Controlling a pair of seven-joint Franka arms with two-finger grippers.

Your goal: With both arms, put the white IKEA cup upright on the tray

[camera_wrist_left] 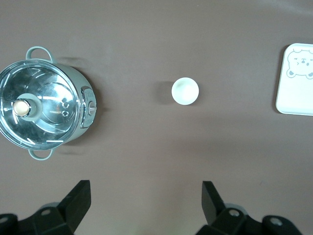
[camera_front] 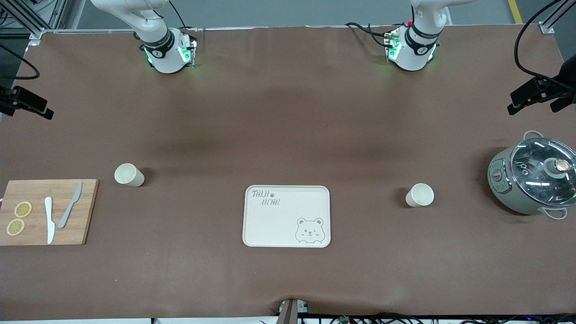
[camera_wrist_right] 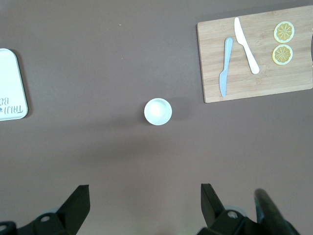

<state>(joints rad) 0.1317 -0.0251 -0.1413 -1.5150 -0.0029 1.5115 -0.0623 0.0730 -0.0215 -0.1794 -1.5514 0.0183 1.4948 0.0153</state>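
The cream tray [camera_front: 286,216] with "TAIJI BEAR" lettering and a bear face lies flat mid-table, with nothing on it. One white cup [camera_front: 129,175] stands upright toward the right arm's end; it also shows in the right wrist view [camera_wrist_right: 158,111]. A second white cup [camera_front: 419,195] stands upright toward the left arm's end, also in the left wrist view [camera_wrist_left: 185,91]. My left gripper [camera_wrist_left: 145,188] and right gripper [camera_wrist_right: 145,191] are open, empty and high over bare table. Both are at the edges of the front view. The tray's edge shows in both wrist views [camera_wrist_left: 296,78] [camera_wrist_right: 11,85].
A grey pot with a glass lid [camera_front: 535,180] stands at the left arm's end. A wooden cutting board [camera_front: 31,231] with two knives and two lemon slices lies at the right arm's end. My black grippers [camera_front: 537,92] stick in at both table ends.
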